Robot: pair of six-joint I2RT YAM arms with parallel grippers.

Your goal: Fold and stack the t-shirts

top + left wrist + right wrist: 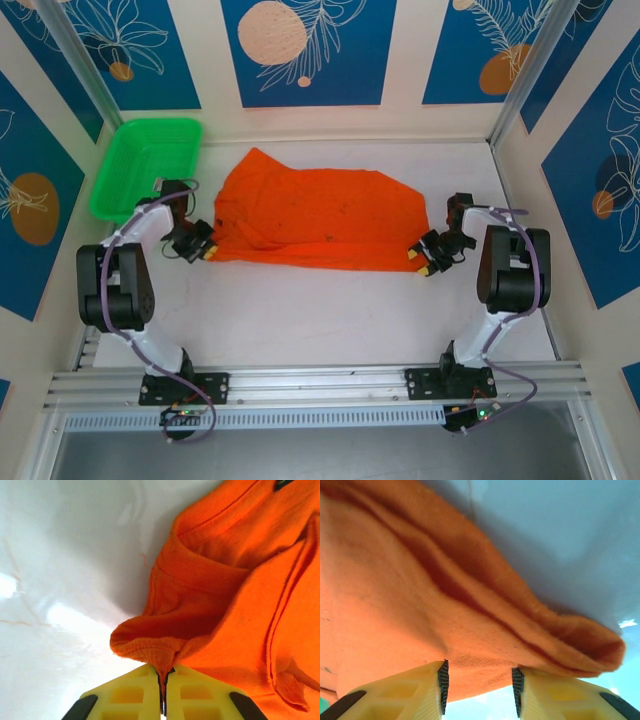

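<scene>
Rumpled orange t-shirt (315,218), left gripper (205,250) pinching hem, right gripper (422,260) parted around edge

1. Soft, matt orange cloth, finely knit and creased: t-shirt (315,218).
2. Glossy white, glare-streaked: table (60,580).
3. Smooth green plastic: tray (118,178).
4. Yellow plastic with dark textured pads: fingers (415,692).

Black-white arms, purple cables (yellow-fingered pincer (205,250)).

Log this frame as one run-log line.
phase: fold start | t-shirt: flat on table, near left corner pinched | left pincer: shut on hem | right pincer: jaws apart, cloth between | green tray: far left
</scene>
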